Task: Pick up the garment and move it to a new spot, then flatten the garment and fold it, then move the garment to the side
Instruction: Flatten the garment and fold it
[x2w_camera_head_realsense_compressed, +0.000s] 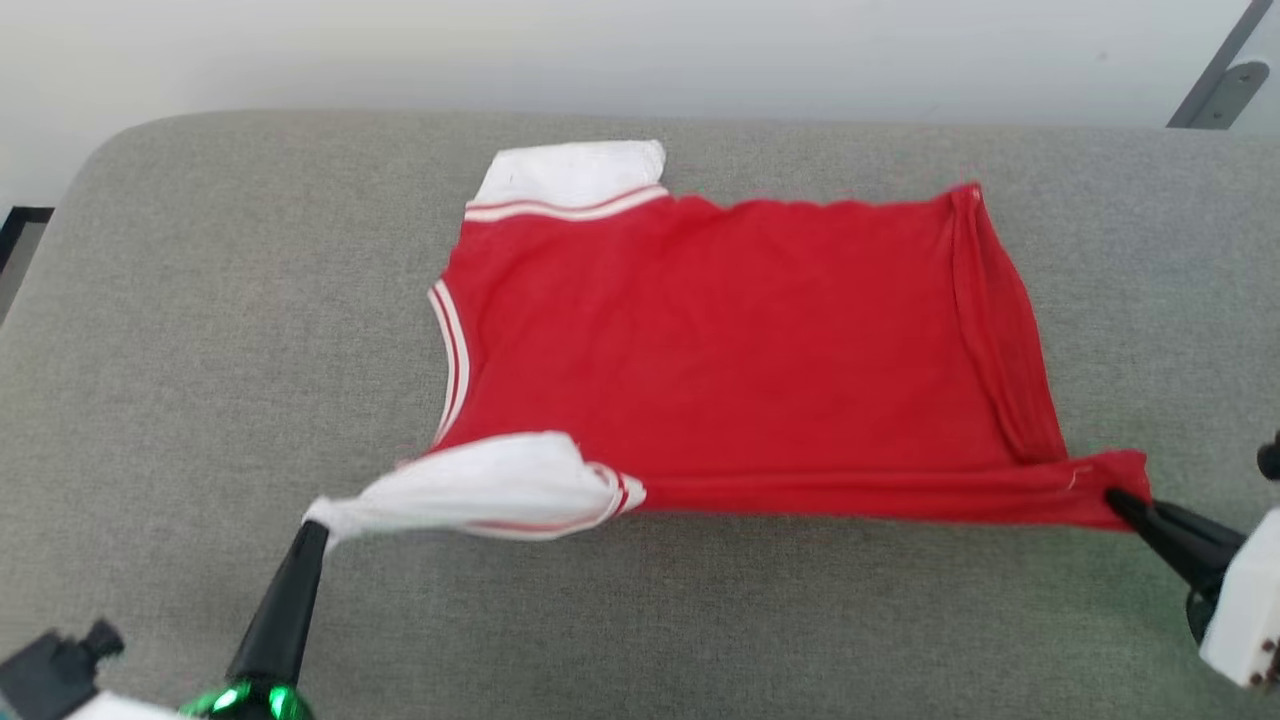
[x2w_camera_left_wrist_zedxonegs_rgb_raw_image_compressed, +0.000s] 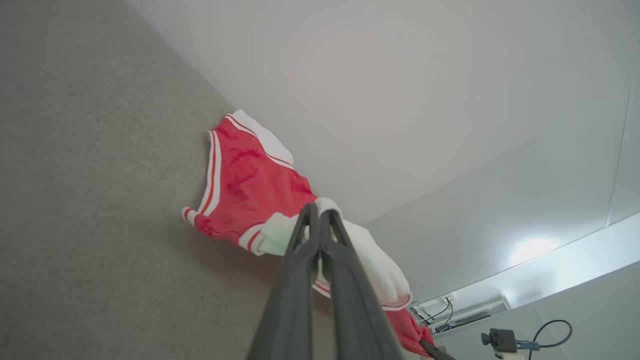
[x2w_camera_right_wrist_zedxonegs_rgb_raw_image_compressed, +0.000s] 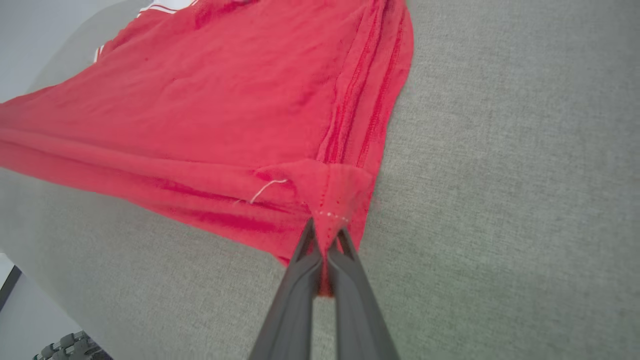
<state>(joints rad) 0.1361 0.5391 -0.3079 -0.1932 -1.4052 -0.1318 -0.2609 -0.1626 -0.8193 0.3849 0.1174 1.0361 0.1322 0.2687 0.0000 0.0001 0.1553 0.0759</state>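
The garment (x2w_camera_head_realsense_compressed: 740, 340), a red shirt with white sleeves and striped trim, lies spread across the grey cushion (x2w_camera_head_realsense_compressed: 200, 400). Its near edge is pulled taut between my two grippers. My left gripper (x2w_camera_head_realsense_compressed: 312, 530) is shut on the tip of the near white sleeve (x2w_camera_head_realsense_compressed: 480, 485), seen bunched around the fingers (x2w_camera_left_wrist_zedxonegs_rgb_raw_image_compressed: 300, 235) in the left wrist view. My right gripper (x2w_camera_head_realsense_compressed: 1112, 497) is shut on the near hem corner (x2w_camera_right_wrist_zedxonegs_rgb_raw_image_compressed: 327, 195) at the lower right, where the red cloth (x2w_camera_right_wrist_zedxonegs_rgb_raw_image_compressed: 200, 100) runs between the closed fingers (x2w_camera_right_wrist_zedxonegs_rgb_raw_image_compressed: 305, 250). The far white sleeve (x2w_camera_head_realsense_compressed: 570, 170) lies flat at the back.
The cushion's rounded far edge (x2w_camera_head_realsense_compressed: 400, 115) meets a pale wall (x2w_camera_head_realsense_compressed: 600, 50). Bare grey fabric lies left and right of the shirt and along the front. A cable and a small device (x2w_camera_left_wrist_zedxonegs_rgb_raw_image_compressed: 500, 340) show at the bottom right of the left wrist view.
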